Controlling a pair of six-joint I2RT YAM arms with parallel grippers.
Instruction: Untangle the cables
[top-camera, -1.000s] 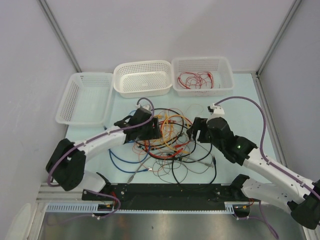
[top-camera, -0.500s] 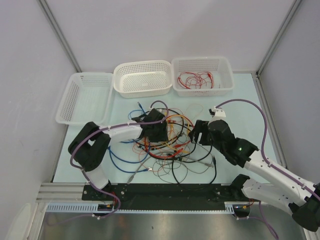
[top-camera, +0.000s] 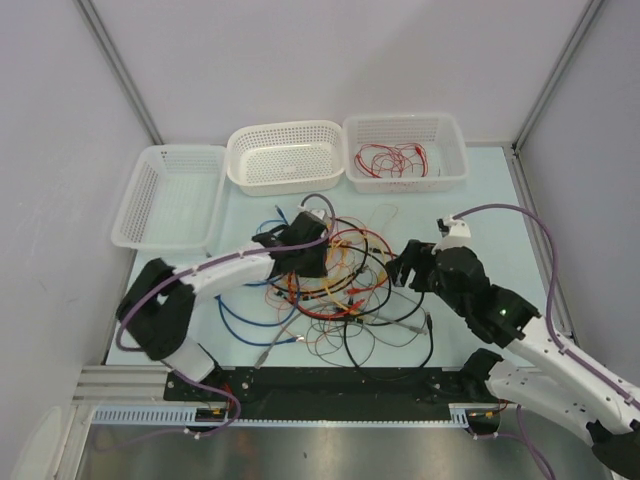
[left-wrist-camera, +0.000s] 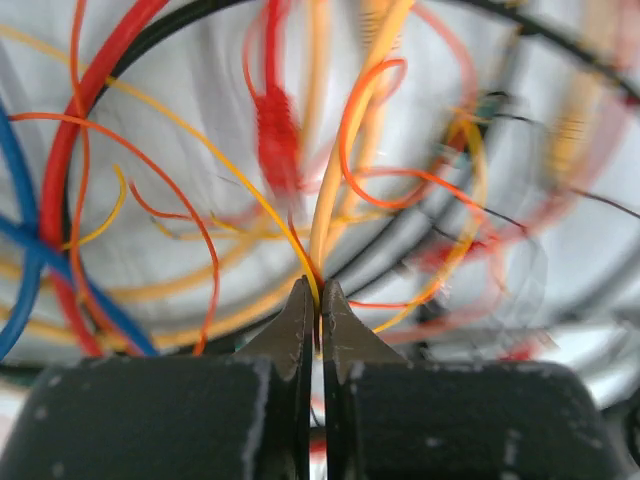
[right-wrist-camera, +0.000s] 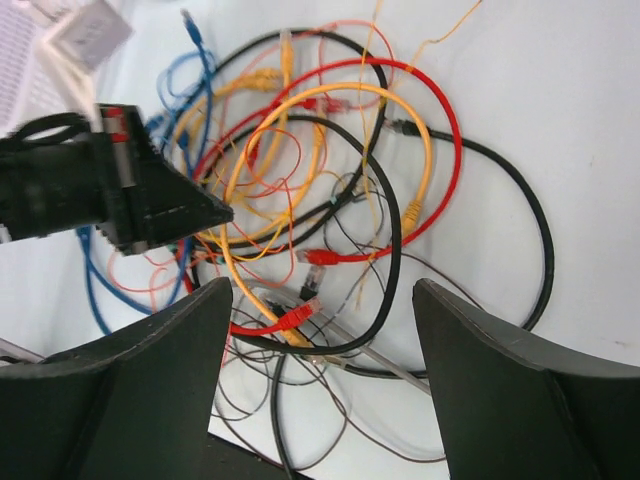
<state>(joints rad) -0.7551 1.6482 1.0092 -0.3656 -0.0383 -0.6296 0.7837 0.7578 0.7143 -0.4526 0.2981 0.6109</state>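
Note:
The cables (top-camera: 340, 290) lie in one tangle mid-table: red, orange-yellow, blue, black and grey loops with small plug ends. My left gripper (top-camera: 320, 262) is in the tangle's upper left part. In the left wrist view the left gripper (left-wrist-camera: 319, 296) is shut on a thin yellow wire (left-wrist-camera: 300, 250), with an orange-yellow cable (left-wrist-camera: 335, 190) rising just behind the tips. My right gripper (top-camera: 402, 268) hovers at the tangle's right side. In the right wrist view the right gripper (right-wrist-camera: 320, 295) stands wide open above a red plug (right-wrist-camera: 300, 315) and a black loop (right-wrist-camera: 392, 250), holding nothing.
Three white baskets stand along the back: left (top-camera: 170, 195), middle (top-camera: 285, 155) and right (top-camera: 405, 132), the right one holding thin red wires (top-camera: 392, 158). A black rail (top-camera: 340, 382) runs along the near table edge. Blue cable loops (top-camera: 240, 320) trail off the tangle's left.
My left gripper pushed rightward into the tangle and closed on the thin yellow wire. The right arm drew slightly to the right, still open.

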